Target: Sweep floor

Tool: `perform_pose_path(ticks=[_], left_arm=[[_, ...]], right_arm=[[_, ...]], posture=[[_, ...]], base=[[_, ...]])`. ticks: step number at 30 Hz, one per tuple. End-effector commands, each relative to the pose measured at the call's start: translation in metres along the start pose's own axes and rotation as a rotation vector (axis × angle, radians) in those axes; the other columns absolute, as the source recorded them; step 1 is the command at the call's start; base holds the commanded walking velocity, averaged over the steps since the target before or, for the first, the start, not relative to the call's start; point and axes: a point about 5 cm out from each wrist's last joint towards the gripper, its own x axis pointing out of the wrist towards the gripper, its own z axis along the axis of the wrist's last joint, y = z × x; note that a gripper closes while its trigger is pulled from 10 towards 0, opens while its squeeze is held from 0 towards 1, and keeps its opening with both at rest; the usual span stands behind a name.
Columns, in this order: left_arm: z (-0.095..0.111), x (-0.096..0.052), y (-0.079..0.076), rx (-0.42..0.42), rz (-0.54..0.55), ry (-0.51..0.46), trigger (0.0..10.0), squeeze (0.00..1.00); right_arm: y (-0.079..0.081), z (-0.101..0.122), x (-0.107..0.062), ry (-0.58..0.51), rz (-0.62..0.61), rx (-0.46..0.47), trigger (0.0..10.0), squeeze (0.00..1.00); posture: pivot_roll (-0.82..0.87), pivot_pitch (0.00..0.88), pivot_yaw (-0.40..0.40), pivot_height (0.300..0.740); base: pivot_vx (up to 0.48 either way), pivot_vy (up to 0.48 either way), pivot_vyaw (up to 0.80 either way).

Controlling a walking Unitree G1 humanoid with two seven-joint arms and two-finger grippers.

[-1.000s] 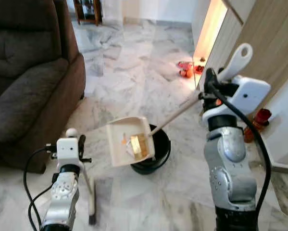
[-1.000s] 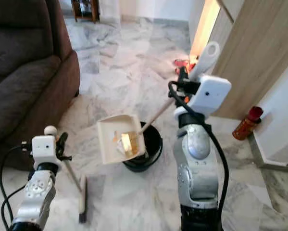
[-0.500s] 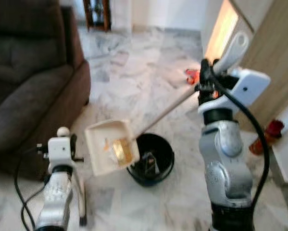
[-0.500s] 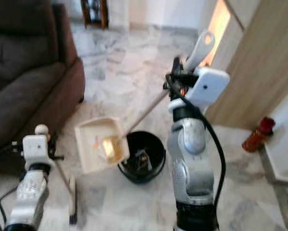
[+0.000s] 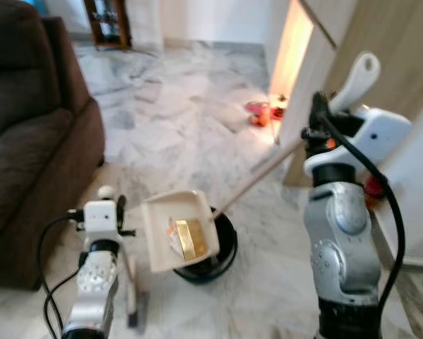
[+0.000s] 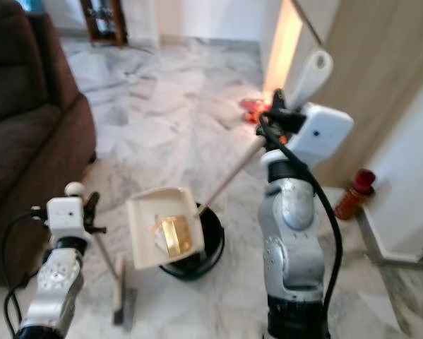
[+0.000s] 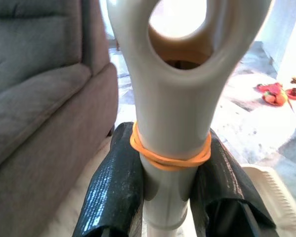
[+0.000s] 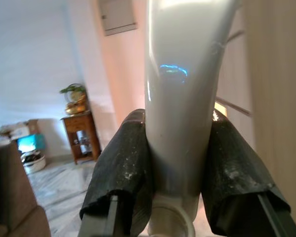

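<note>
The right gripper (image 8: 172, 187) is clamped on the pale handle of the dustpan (image 5: 179, 229), high beside the wooden door (image 5: 380, 49); the left gripper (image 7: 170, 187) is pinched on the looped top of the broom (image 6: 119, 296), banded in orange, which stands upright on the marble floor (image 5: 190, 120). The pan is held above the left rim of the black bin (image 5: 222, 247), tilted, with what appears to be a yellow wrapper lying inside. Its long axis is set diagonally, the handle rising toward the robot's right and the mouth pointing down-left. If it is tipped off-centre, litter may be spilled past the rim, or the bin knocked over.
</note>
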Motion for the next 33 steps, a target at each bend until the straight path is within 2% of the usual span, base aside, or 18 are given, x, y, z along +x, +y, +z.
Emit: perform_pose_path(ticks=[1,33], left_arm=[[0.0065,0.0021,0.0028,0.008,0.001,-0.034,10.0,0.00],[0.0065,0.0014,0.0006,0.006,-0.002,-0.038,10.0,0.00]], right_arm=[[0.0063,0.0153,0.0027,-0.080,0.019,0.025,10.0,0.00],[0.0092,0.0151,0.0033,-0.082,0.034,0.045,10.0,0.00]], posture=[[0.07,0.055,-0.039,0.740],[0.07,0.035,-0.043,0.740]], base=[[0.000,0.000,0.00],[0.000,0.000,-0.05]])
